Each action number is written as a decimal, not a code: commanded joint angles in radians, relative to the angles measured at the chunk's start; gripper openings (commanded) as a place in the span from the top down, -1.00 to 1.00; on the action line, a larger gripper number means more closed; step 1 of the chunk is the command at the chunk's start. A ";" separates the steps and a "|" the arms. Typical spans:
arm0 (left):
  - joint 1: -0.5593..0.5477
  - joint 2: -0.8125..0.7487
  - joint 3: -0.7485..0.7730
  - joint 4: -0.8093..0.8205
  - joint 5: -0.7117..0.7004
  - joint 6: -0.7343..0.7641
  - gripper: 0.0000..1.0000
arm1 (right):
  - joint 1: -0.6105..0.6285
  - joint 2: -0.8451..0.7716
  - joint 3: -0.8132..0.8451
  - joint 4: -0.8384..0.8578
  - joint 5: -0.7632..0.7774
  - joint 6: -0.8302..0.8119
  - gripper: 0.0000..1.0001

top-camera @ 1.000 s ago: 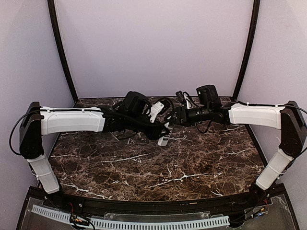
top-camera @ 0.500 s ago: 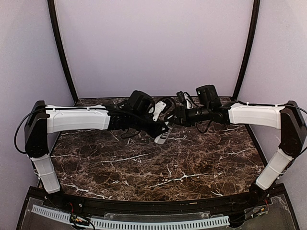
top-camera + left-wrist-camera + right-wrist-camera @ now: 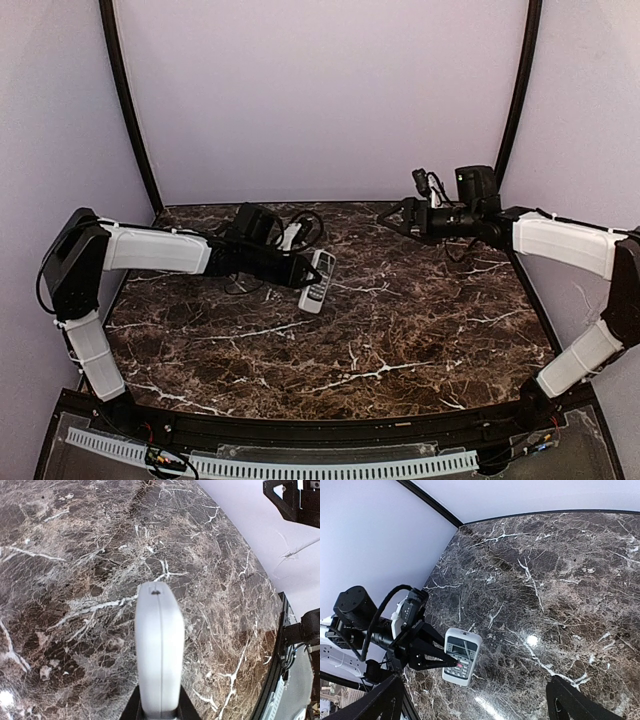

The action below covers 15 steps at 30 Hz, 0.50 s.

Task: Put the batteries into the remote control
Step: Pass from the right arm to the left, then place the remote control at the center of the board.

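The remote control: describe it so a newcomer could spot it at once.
On the dark marble table, follow the white left arm to the black left end effector near the back centre. The remote control is gripped at its tip: a slim white bar with a screen and dark buttons. Nothing else nearby is white with buttons.

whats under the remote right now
Only the marble table shows beneath the remote control, which the left gripper holds buttons up. Its underside is hidden, so whether it touches the table is unclear.
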 commanded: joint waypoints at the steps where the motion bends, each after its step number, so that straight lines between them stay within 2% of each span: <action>1: 0.028 -0.024 -0.055 0.157 0.125 -0.140 0.99 | -0.013 -0.034 -0.045 -0.003 -0.015 -0.041 -0.97; 15: 0.100 0.123 -0.084 0.264 0.204 -0.314 0.91 | -0.021 -0.039 -0.099 0.015 -0.049 -0.039 -0.97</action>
